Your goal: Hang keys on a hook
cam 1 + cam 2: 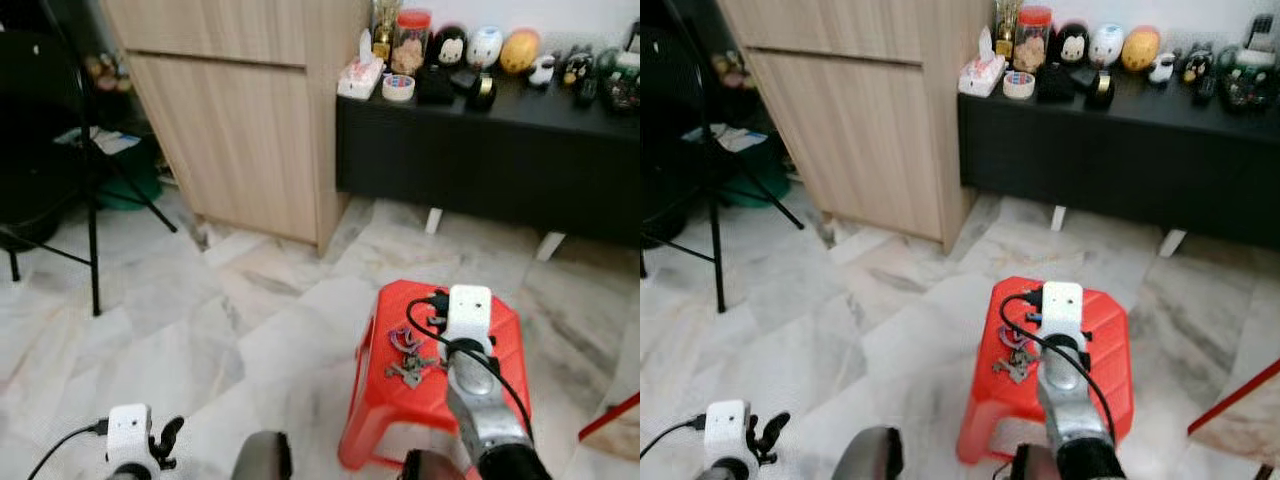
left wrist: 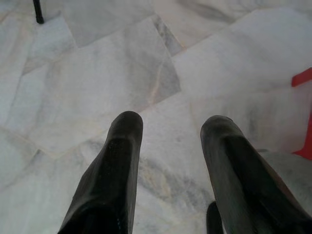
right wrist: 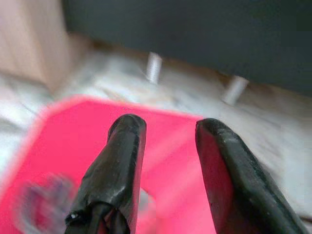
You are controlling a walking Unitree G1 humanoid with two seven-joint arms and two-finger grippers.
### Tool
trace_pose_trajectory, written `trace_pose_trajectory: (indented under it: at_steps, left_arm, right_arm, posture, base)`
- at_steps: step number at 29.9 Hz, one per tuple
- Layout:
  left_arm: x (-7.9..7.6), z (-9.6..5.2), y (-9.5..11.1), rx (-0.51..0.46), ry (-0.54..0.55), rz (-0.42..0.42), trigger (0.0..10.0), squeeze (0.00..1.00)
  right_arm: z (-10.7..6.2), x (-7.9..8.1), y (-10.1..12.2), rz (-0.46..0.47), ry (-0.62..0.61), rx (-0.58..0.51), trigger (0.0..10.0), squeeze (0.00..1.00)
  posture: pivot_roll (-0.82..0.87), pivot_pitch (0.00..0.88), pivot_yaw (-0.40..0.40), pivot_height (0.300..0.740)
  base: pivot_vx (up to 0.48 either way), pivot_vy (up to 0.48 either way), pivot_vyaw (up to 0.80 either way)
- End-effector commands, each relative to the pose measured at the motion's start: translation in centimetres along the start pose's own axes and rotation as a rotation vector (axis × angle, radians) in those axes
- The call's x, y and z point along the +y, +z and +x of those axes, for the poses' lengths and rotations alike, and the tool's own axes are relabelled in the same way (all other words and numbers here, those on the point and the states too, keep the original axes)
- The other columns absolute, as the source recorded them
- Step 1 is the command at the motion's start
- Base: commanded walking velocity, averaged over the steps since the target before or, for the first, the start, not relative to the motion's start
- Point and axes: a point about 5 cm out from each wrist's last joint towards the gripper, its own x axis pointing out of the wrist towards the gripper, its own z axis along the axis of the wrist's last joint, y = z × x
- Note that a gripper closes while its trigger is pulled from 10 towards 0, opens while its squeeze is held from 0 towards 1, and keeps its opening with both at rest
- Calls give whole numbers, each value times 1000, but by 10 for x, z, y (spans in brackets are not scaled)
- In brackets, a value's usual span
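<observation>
Keys, a metal bunch with a purple ring or tag [image 1: 407, 352], lie on the left part of a red plastic stool [image 1: 400, 400] on the pale marble floor [image 1: 250, 330]. Right gripper [image 3: 168, 129] is down at the stool top, just beside the keys (wrist view is blurred); its black fingers [image 3: 122, 161] stand apart with nothing between them. Left gripper [image 2: 170, 126] hangs low at the robot's left over bare floor, fingers [image 2: 117, 165] spread wide, holding nothing. Behind the stool: a long black bench [image 1: 480, 150] carrying small figurines, a jar and a tape roll, next to a light wooden cabinet [image 1: 240, 110]. A black tripod stand [image 1: 92, 200] stands further left.
</observation>
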Motion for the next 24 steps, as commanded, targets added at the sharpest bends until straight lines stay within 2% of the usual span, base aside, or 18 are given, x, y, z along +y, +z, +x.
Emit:
trace_pose_trajectory:
  at_steps: [1,4,5,6,7,8,10,12,13,14,20,24]
  left_arm:
    - [1,-2,-6,33,0,4,10000,0]
    - [1,-3,-6,34,-3,4,10000,0]
    - [1,-3,-7,34,-4,4,10000,0]
    - [1,-3,-7,34,-5,4,10000,0]
    - [1,-3,-7,33,-6,3,10000,0]
    - [0,-4,-8,33,-6,2,10000,0]
    - [1,-4,-9,34,-6,1,10000,0]
    - [1,-5,-10,34,-7,1,10000,0]
    - [1,-6,-11,35,-7,1,10000,0]
    - [2,-8,-12,35,-7,1,10000,0]
    - [6,-14,-19,38,-2,4,10000,0]
    - [9,-18,-23,46,-4,15,10000,0]
  right_arm:
    - [0,5,-7,-66,16,49,10000,0]
    - [1,4,-19,-98,36,144,10000,0]
    - [2,3,-22,-114,42,165,10000,525]
    - [3,3,-23,-131,52,183,10000,827]
    - [5,3,-25,-157,70,212,10000,1000]
    - [6,3,-26,-165,76,223,10000,1000]
    - [7,9,-27,-229,162,259,10000,1000]
    - [9,11,-25,-293,193,254,10000,1000]
    - [11,12,-23,-324,200,248,10000,349]
    - [13,11,-20,-340,202,245,10000,0]
    - [19,17,-6,-331,249,225,10000,0]
    - [20,18,-6,-347,251,237,10000,0]
  posture:
    - [73,69,19,604]
    - [75,78,16,604]
    - [75,79,15,604]
    - [78,81,15,604]
    - [81,87,13,604]
    - [81,87,13,604]
    - [88,92,14,604]
    - [92,98,11,604]
    - [97,105,8,604]
    - [104,111,6,604]
    - [113,140,4,604]
    - [117,155,7,604]
  base:
    - [0,0,0]
    - [0,0,0]
    - [0,0,0]
    - [0,0,0]
    - [0,0,0]
    - [0,0,0]
    - [0,0,0]
    - [0,0,0]
    - [0,0,0]
    - [0,0,0]
    - [0,0,0]
    - [0,0,0]
